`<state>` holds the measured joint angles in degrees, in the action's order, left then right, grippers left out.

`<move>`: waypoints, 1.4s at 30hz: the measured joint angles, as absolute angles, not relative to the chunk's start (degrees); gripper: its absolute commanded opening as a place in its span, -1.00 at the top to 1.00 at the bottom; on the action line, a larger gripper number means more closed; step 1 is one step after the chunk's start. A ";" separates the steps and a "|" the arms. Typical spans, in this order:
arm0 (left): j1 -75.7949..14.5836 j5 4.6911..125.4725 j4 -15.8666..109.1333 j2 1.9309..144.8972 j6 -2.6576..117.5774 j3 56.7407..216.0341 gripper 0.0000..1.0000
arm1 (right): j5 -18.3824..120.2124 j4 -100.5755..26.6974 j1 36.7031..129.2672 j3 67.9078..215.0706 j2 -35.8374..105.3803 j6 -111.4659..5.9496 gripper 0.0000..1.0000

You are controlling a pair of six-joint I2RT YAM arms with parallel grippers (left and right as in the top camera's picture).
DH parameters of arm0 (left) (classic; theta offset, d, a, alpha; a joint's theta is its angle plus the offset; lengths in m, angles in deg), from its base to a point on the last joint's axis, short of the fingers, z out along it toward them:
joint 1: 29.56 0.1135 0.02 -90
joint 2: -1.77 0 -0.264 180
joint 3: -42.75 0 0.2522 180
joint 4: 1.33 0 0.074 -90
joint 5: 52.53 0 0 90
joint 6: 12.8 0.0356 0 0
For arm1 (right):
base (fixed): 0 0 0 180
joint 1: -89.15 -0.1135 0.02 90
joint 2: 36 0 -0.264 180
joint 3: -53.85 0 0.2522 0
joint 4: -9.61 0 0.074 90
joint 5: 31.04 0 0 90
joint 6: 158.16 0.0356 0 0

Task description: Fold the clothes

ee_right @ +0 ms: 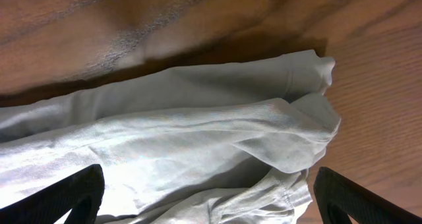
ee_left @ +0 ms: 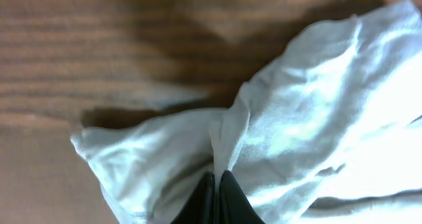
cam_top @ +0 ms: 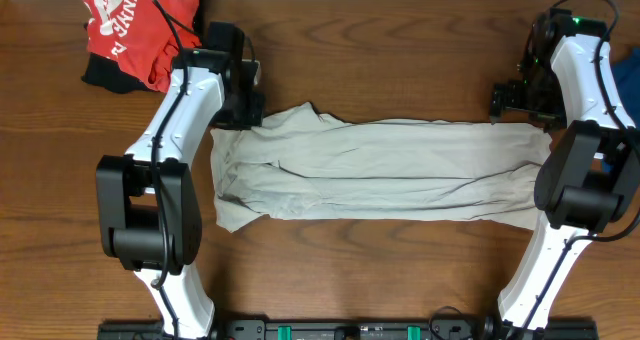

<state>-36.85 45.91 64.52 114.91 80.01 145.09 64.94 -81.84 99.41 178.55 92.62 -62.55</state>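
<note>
Claw of left arm [ee_left: 215, 179] tight on shirt [ee_left: 316, 105]

Overhead: fixed above, looking straight down on the wooden table [cam_top: 400, 40], far enough back to take in both arms and the whole pale shirt [cam_top: 380, 170]; arm bases sit at the bottom edge. Left wrist: very close, looking down past the left gripper [ee_left: 216, 184], its dark fingers [ee_left: 227, 201] meeting at bottom centre; frames one bunched shirt corner, bare wood beyond. Right wrist: close and low, looking out between the right gripper [ee_right: 208, 191] fingers at the two bottom corners; frames the shirt's other end. Each wrist view shares one shirt end with overhead; the two wrist views show opposite ends.
</note>
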 measured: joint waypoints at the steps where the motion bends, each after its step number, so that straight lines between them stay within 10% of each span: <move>1: -36.85 46.02 65.33 114.91 80.01 145.09 0.88 | 64.91 -82.04 99.41 178.55 92.62 -62.55 -0.98; 18: -36.82 43.66 73.05 114.91 79.98 145.09 0.88 | 65.26 -85.63 99.41 178.55 92.62 -62.22 -0.68; 42: -35.12 37.43 78.60 114.91 79.96 145.09 0.87 | 59.12 -87.26 96.98 178.55 87.26 -63.03 -0.78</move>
<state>-35.12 37.43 78.60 114.91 79.96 145.09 59.12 -87.26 96.98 178.55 87.26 -63.03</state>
